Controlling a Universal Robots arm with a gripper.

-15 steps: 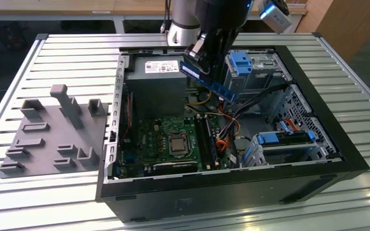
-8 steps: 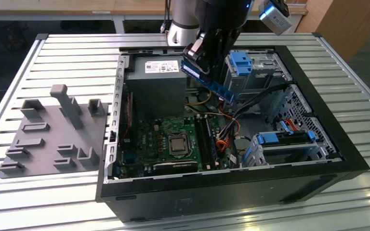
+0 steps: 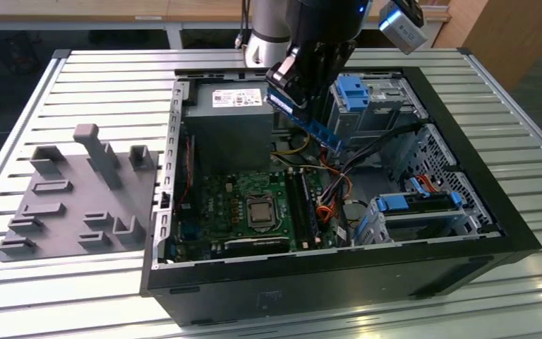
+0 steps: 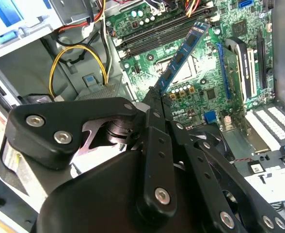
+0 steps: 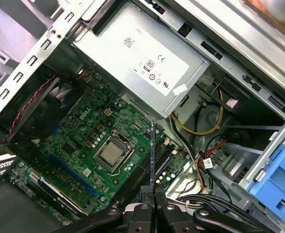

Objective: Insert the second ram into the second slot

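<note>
The pincer is clamped on the second ram, its fingers drawn together on the flat faces near its middle, so that the blue stick juts out on both sides. The stick hangs tilted above the motherboard, clear of it, with one end over the long dark memory slots that run beside the processor socket on that board. The board itself lies in the floor of the open computer case, which stands on the slatted tabletop. The stick looks light and stiff for its thinness, so it should carry without sag. It is probably brittle if bent or twisted, and its chips and edge contacts are best left untouched. Holding it near the middle leaves the contact edge free, though the length jutting out on each side likely lets it pivot in the grip under a hard push.
</note>
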